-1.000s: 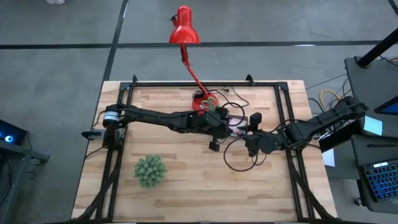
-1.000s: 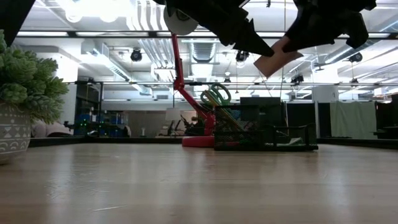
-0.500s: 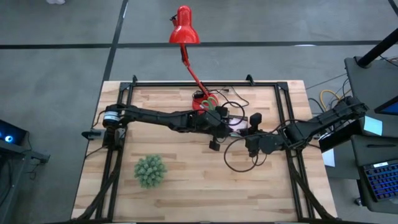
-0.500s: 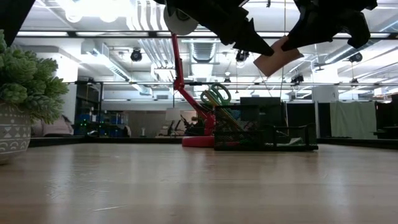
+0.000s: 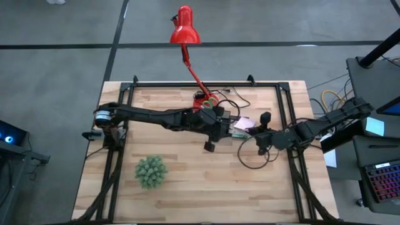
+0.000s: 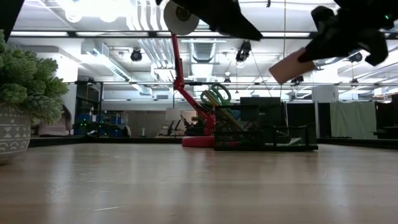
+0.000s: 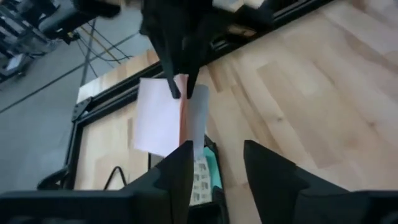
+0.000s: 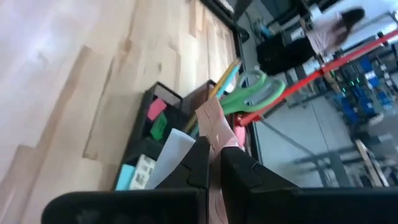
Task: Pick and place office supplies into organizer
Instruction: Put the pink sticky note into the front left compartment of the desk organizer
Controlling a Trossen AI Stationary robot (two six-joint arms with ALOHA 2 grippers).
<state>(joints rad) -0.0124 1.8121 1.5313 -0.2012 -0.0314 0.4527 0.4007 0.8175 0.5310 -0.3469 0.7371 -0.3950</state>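
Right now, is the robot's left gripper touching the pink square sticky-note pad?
Apart. The left wrist view shows the left gripper open with a clear gap to the pink square sticky-note pad, pinched by the right gripper.

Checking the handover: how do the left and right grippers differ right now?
The right gripper is shut on the pink sticky-note pad; the left gripper is open and holds nothing. The right gripper carries the pad in the air; the left gripper faces it, apart. Both hang above the table.
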